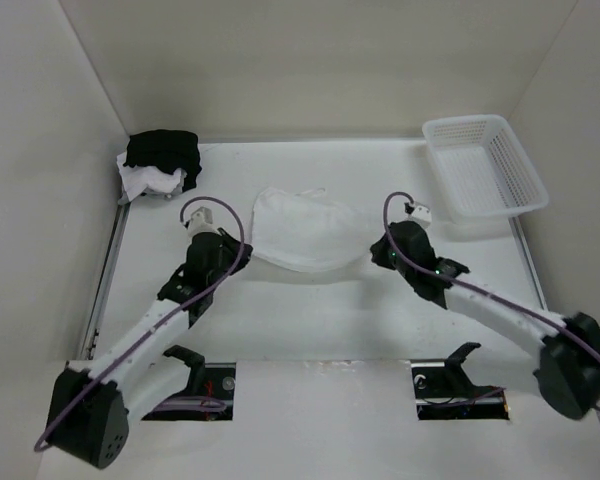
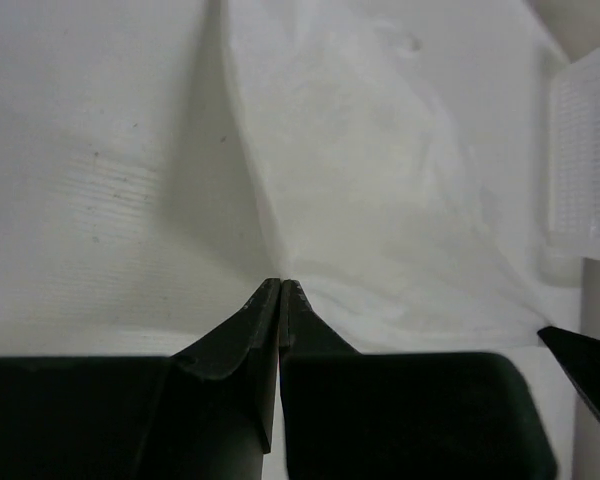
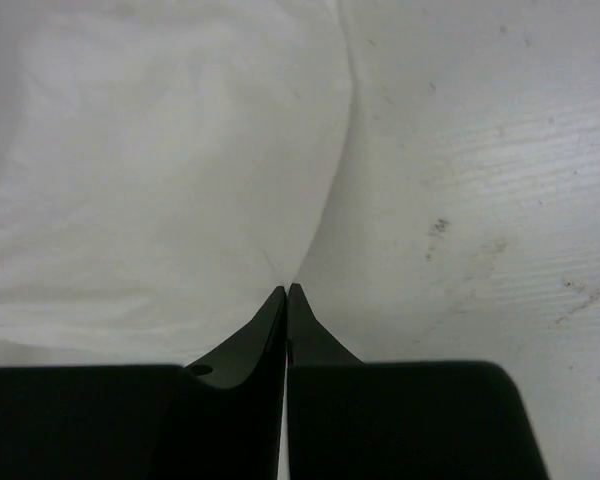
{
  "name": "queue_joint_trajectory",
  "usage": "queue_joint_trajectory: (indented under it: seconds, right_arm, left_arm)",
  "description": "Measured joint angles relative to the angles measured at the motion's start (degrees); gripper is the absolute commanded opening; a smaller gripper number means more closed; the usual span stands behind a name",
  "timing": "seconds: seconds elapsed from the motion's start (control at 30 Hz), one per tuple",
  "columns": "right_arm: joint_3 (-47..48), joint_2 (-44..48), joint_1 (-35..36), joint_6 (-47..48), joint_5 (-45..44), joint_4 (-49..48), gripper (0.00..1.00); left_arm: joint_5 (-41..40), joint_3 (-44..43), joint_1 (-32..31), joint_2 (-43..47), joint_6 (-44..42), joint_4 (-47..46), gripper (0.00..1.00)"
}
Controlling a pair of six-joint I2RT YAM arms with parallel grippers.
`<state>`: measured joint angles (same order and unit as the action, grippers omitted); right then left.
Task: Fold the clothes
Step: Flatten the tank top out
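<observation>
A white garment (image 1: 305,232) lies spread in the middle of the table, lifted slightly at its two side edges. My left gripper (image 1: 246,241) is shut on its left edge; in the left wrist view the fabric (image 2: 380,180) creases down into the closed tips of that gripper (image 2: 281,283). My right gripper (image 1: 376,250) is shut on the right edge, and in the right wrist view the cloth (image 3: 160,170) runs into the closed tips of the gripper (image 3: 287,288). More clothes sit piled at the back left corner: a black piece (image 1: 161,148) on top of a white one (image 1: 150,183).
A white plastic lattice basket (image 1: 485,165) stands at the back right, and its wall (image 2: 585,150) shows at the right of the left wrist view. The white table (image 3: 480,200) has walls on the left, back and right.
</observation>
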<state>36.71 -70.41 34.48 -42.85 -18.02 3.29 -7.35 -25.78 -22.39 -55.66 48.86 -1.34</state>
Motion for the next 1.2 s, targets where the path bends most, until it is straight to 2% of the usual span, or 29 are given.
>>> queue_joint_trajectory:
  seconds: [0.1,0.23,0.43,0.53,0.63,0.7,0.87,0.97,1.1,1.2]
  right_arm:
    - [3.58,13.09,5.05,1.49,-3.85,5.66,0.01]
    - [16.22,24.33,14.58,5.16,-11.72,13.49,0.01]
    - [37.13,28.68,34.62,15.37,-24.06,15.1,0.01]
    - [41.4,27.93,39.01,20.5,-27.08,12.74,0.01]
    - [41.88,24.96,36.02,22.8,-26.67,12.11,0.01]
    - [40.65,21.97,30.29,22.53,-23.26,12.11,0.01]
    - [35.01,13.53,12.87,18.29,-7.67,11.98,0.01]
    - [34.23,5.97,4.52,16.0,0.63,11.45,0.0]
    - [38.99,-4.76,-2.51,14.51,7.85,11.5,0.0]
    - [46.73,-10.12,-5.25,14.25,10.71,12.33,0.0]
  left_arm:
    - [-0.02,-4.11,0.24,9.84,0.02,6.38,0.0]
    - [-0.79,-18.1,0.52,18.4,-0.59,13.11,0.0]
    - [-2.14,-37.88,0.42,22.93,-2.56,13.55,0.0]
    - [-2.56,-41.59,0.94,23.23,-3.54,12.9,0.0]
    - [-2.73,-40.79,1.29,22.05,-3.58,12.52,0.0]
    - [-3.04,-37.99,1.4,20.52,-3.48,12.28,0.0]
    - [-3.19,-29.57,4.55,13.25,-2.58,12.41,0.0]
    - [-2.16,-27.78,7.82,4.92,-1.25,11.43,0.0]
    - [0.76,-29.07,11.72,-6.86,1.4,8.11,0.0]
    - [3.15,-32.85,13.55,-12.35,3.54,6.64,0.0]
